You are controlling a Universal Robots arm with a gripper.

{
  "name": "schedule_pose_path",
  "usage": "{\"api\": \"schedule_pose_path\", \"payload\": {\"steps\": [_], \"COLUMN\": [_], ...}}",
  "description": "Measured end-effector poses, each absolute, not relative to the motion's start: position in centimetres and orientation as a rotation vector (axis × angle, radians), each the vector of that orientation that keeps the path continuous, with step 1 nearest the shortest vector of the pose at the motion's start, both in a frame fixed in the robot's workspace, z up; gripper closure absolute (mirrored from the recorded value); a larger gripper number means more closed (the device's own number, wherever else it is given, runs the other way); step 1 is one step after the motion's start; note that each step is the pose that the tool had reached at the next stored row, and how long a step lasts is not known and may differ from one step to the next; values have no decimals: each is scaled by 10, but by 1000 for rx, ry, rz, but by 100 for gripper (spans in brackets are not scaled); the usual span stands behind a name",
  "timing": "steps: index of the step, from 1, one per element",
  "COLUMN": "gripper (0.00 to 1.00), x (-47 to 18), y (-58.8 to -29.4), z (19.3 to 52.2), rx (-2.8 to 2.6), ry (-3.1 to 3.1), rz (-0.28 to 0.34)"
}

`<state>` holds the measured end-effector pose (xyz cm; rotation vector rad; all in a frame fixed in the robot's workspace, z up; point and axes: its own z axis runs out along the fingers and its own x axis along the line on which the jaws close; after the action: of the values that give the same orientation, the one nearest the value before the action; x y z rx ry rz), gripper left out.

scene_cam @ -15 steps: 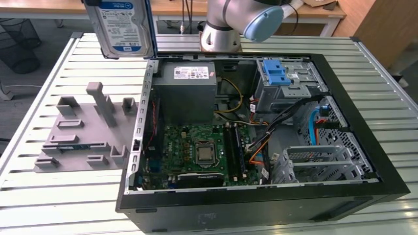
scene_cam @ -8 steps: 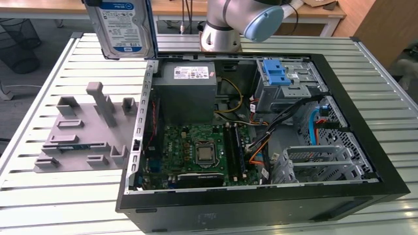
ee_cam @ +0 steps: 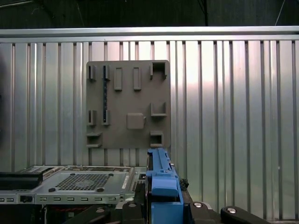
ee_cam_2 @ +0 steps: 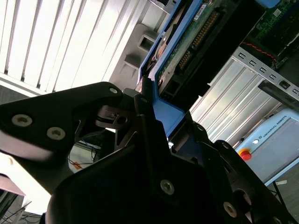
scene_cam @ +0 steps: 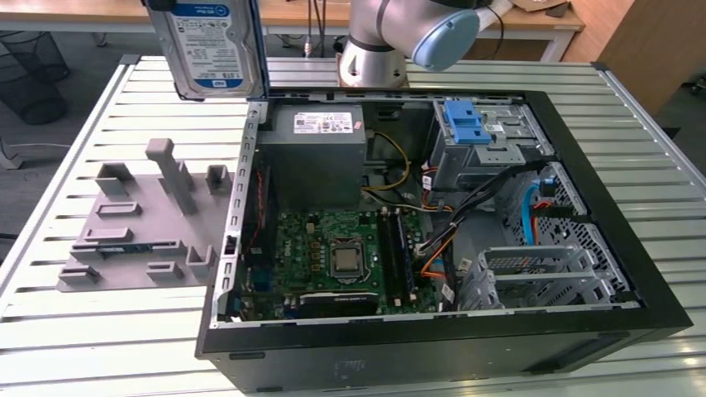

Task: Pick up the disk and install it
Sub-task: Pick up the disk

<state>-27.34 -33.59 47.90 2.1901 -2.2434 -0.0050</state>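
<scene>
- The tool (ee_cam_2: 164, 114) is clenched on the disk (scene_cam: 210, 45). In the second wrist view its black fingers (ee_cam_2: 145, 107) press on either side of the drive's blue carrier frame (ee_cam_2: 170, 119).
- In the exterior view the disk hangs upright in the air, off the table (scene_cam: 99, 107), with its white-and-blue label facing the camera. It is near the far corner of the open computer case (scene_cam: 441, 331), on the exterior view's left.
- The drive's green circuit-board side shows in the second wrist view (the face away from the label).
- A grey fixture plate (scene_cam: 138, 223) with raised slots lies flat on the slatted table, just beside the case on the exterior view's left.
- Inside the case, the grey power-supply box (scene_cam: 312, 157) sits beyond the motherboard (scene_cam: 331, 252).
- A blue latch piece (scene_cam: 469, 124) tops the metal bay toward the exterior view's right.
- The robot arm (scene_cam: 408, 33) stands beyond the case.
</scene>
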Motion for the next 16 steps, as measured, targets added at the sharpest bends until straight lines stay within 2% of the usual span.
{"api": "schedule_pose_path", "payload": {"steps": [16], "gripper": [64], "x": [-269], "y": [-336], "z": [479], "rx": [2190], "ry": [-2243], "rz": [-5]}}
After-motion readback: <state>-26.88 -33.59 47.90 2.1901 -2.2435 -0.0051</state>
